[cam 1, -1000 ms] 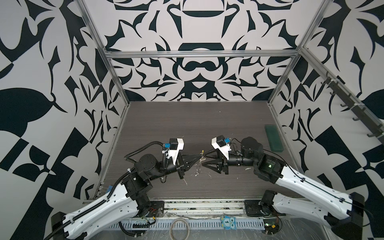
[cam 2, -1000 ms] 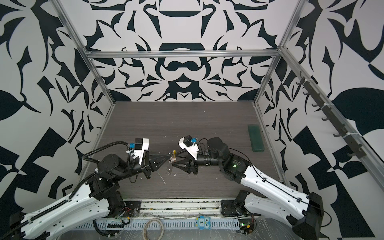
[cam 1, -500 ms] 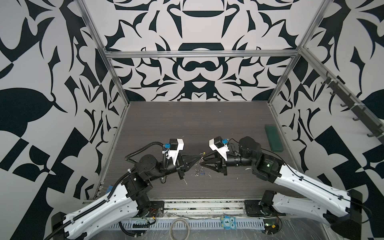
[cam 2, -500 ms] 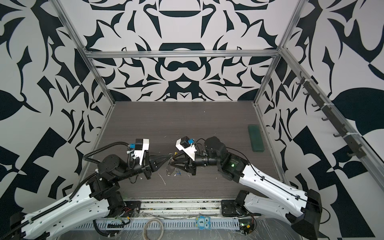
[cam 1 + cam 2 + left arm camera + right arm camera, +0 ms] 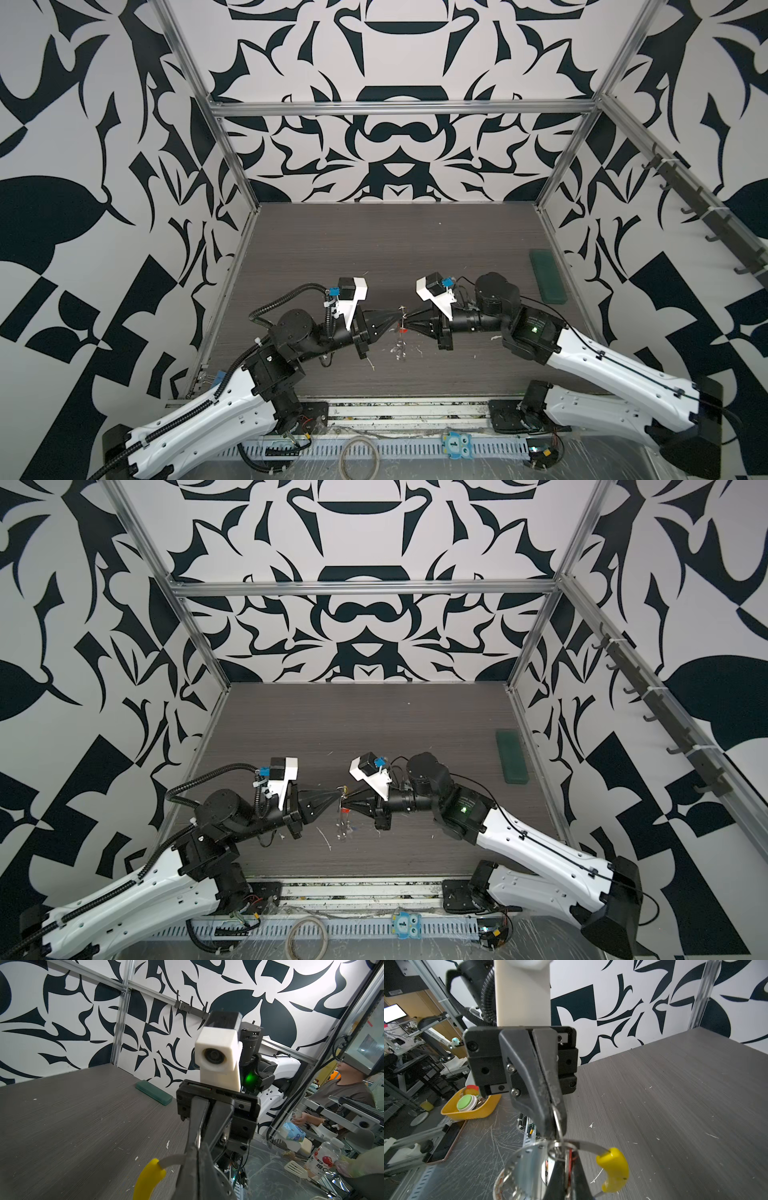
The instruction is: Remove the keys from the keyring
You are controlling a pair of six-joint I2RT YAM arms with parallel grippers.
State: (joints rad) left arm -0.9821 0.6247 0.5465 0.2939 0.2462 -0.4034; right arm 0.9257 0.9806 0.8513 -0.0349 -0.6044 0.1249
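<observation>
Both grippers meet tip to tip above the table's front middle in both top views. My left gripper (image 5: pixel 396 321) (image 5: pixel 335 799) is shut on the small metal ring (image 5: pixel 557 1121) of the keyring. The keyring's grey band runs to a curved yellow section (image 5: pixel 613 1167) (image 5: pixel 148 1178), and its dotted translucent loop (image 5: pixel 525 1161) (image 5: pixel 400 351) hangs below. My right gripper (image 5: pixel 407 323) (image 5: pixel 566 1180) is shut, with a thin red key (image 5: pixel 570 1157) (image 5: pixel 402 331) edge-on between its fingers. In the left wrist view, my left gripper (image 5: pixel 197 1157) meets the right gripper's fingers (image 5: pixel 216 1118).
A dark green block (image 5: pixel 548 278) (image 5: pixel 512 757) (image 5: pixel 153 1093) lies by the right wall. A plain beige hoop (image 5: pixel 359 459) sits on the front rail. White scraps dot the grey table (image 5: pixel 374 257). A yellow bin (image 5: pixel 471 1109) stands off the table.
My right gripper has moved left up to the left gripper's tip and closed its jaws there. The left gripper has held still and shut.
</observation>
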